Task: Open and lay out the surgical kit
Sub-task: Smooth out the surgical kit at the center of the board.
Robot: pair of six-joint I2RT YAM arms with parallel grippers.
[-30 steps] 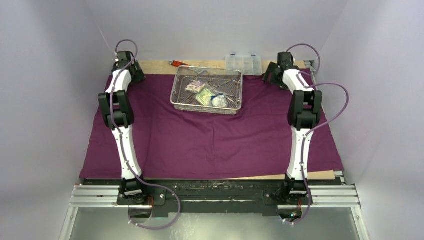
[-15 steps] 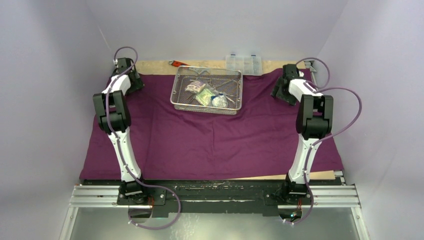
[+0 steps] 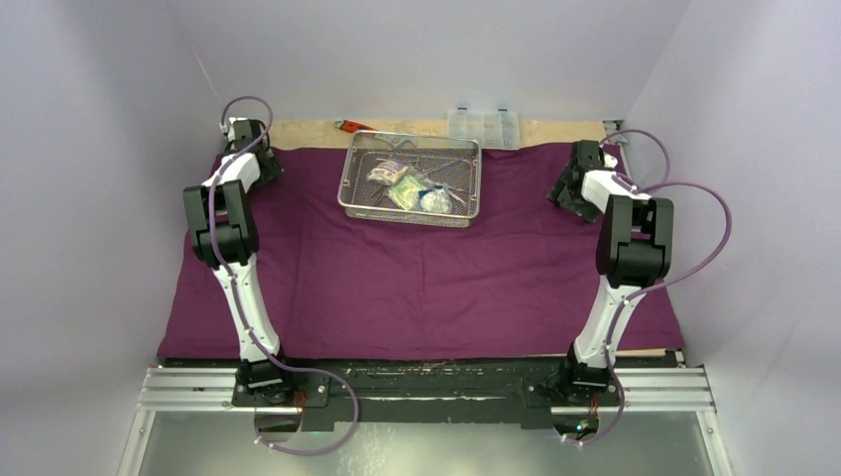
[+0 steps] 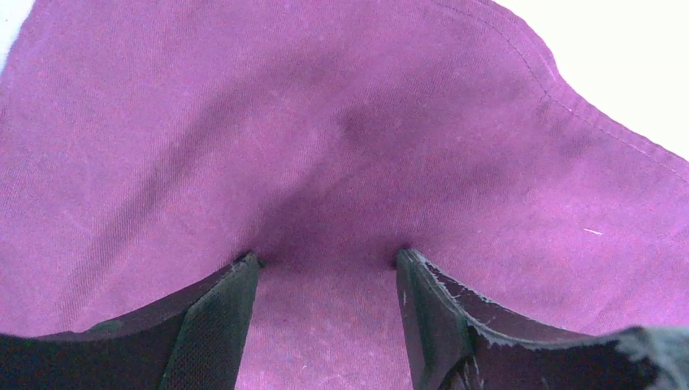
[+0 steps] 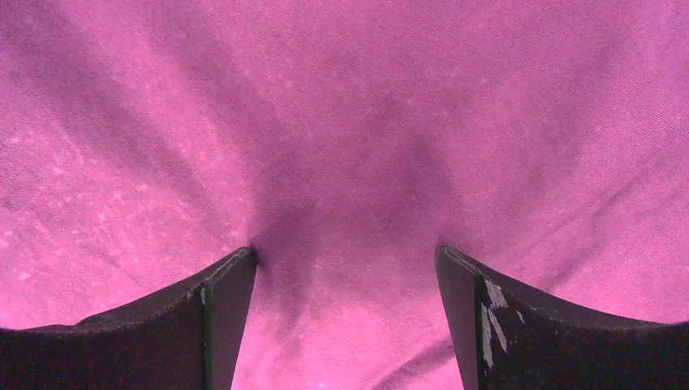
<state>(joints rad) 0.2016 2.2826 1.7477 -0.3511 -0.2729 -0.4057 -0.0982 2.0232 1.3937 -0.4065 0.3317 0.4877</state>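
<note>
**Hands and kit.** The left hand [image 4: 325, 262] and right hand [image 5: 345, 253] each have their fingers spread apart. Their tips press onto the dark-purple cloth [image 3: 426, 278], one at its far-left corner and one near its far-right corner, and neither is clamped on anything. The cloth lies spread over the worktop [image 3: 307, 131]. The wire-mesh tray [image 3: 348, 186] stands on the far middle part of the cloth and holds the clear packets [image 3: 409, 188].

**Likely failures.**
- If the tips close, they may skid over the flat fabric and pinch no fold.
- Any pull on the cloth also hauls the tray standing on it. The tray could slide toward the compartment box [image 3: 483, 127] or the wrench [image 3: 352, 126] just behind it, or its contents could be jolted.
- Unequal pulls by the two hands would skew or wrinkle the cloth.

**Hidden or unclear.**
- In the overhead view the wrists cover both pairs of fingers.
- The wrist views show only fabric, apart from a hem and a washed-out pale surface at the upper right of the left one.
- The dark patch between each pair of tips may be a raised fold or mere shadow; it cannot be told which.
- Tweezers and forceps are too small to pick out in the mesh, and the number of packets is uncertain.
</note>
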